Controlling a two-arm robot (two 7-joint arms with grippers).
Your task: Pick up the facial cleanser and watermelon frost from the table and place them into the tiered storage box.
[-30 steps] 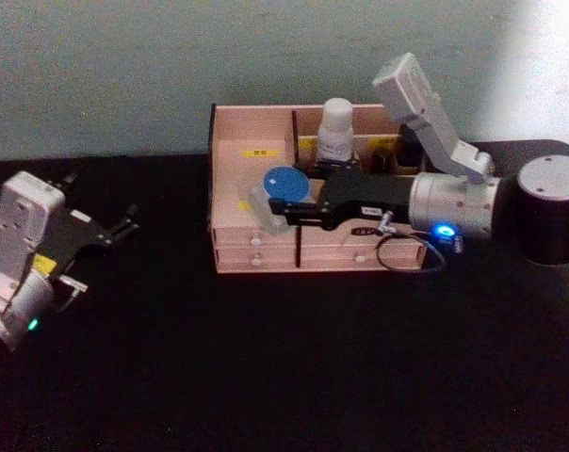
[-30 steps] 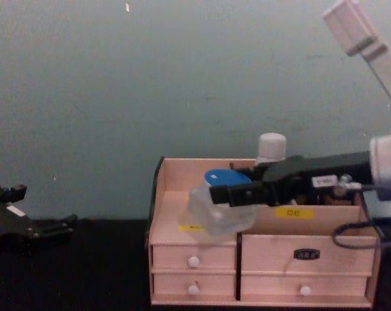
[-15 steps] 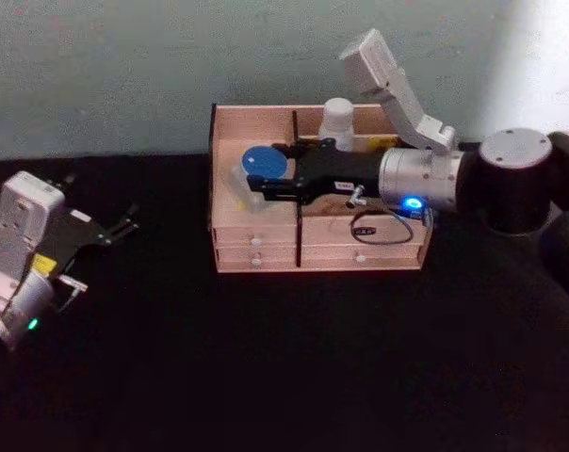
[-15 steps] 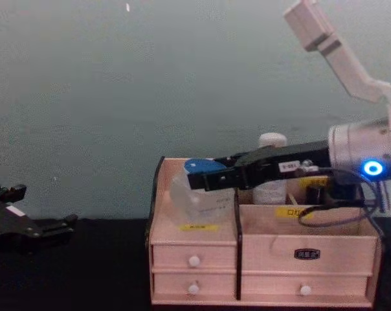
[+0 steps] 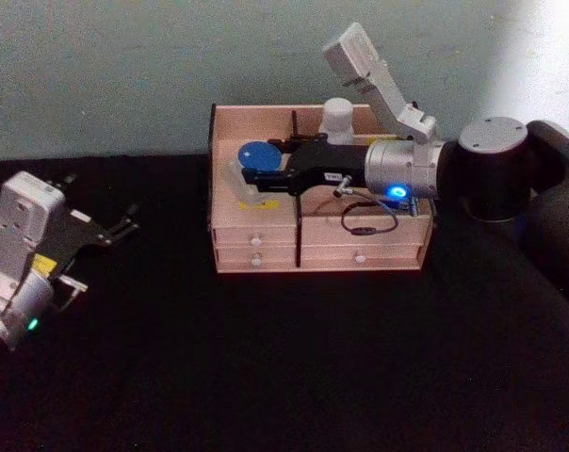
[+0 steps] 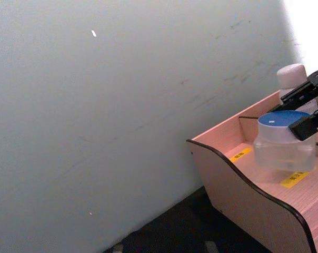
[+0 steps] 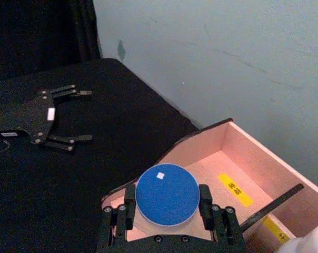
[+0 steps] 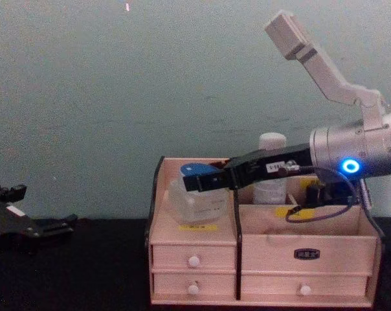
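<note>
R gripper (image 5: 251,181) clamped on blue-lidded jar (image 7: 167,194), low in tiered storage box (image 5: 266,235) left compartment; lower straight till base seats, lid level, then release; L gripper (image 7: 82,115) parked table-left, fingers spread.

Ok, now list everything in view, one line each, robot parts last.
tiered storage box: one, pale wood with black side edges, on the table against the wall.
yellow labels: several, yellow, on the box's tiers.
blue-lidded jar: one, clear with a blue lid, in the box's left compartment, held between the right gripper's fingers.
white bottle: one, white with a white cap, upright in a rear compartment right of the jar.
table: one, black, under everything.
wall: one, pale teal, behind the table.
right gripper: one, black, reaching over the box from the right, closed on the jar.
left gripper: one, black, parked over the table left of the box, fingers open.
</note>
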